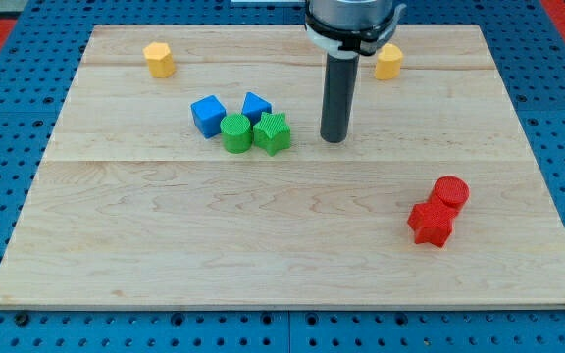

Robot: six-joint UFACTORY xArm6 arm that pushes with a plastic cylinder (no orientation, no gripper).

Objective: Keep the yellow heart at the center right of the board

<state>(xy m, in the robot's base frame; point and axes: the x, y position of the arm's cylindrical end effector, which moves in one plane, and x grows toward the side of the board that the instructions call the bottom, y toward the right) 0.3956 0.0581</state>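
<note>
My tip [333, 140] rests on the board [282, 265], just right of the centre cluster. A yellow block [388, 61] that looks like the heart sits near the view's top, right of centre, up and to the right of the tip and next to the arm's body. A second yellow block [158, 60], pentagon-like, sits at the top left. The tip touches no block; the green star [273, 133] is a short way to its left.
A blue cube [208, 115], a second blue block [256, 105] and a green cylinder [235, 133] huddle with the green star left of the tip. A red cylinder [450, 192] and a red star [430, 224] touch at the lower right.
</note>
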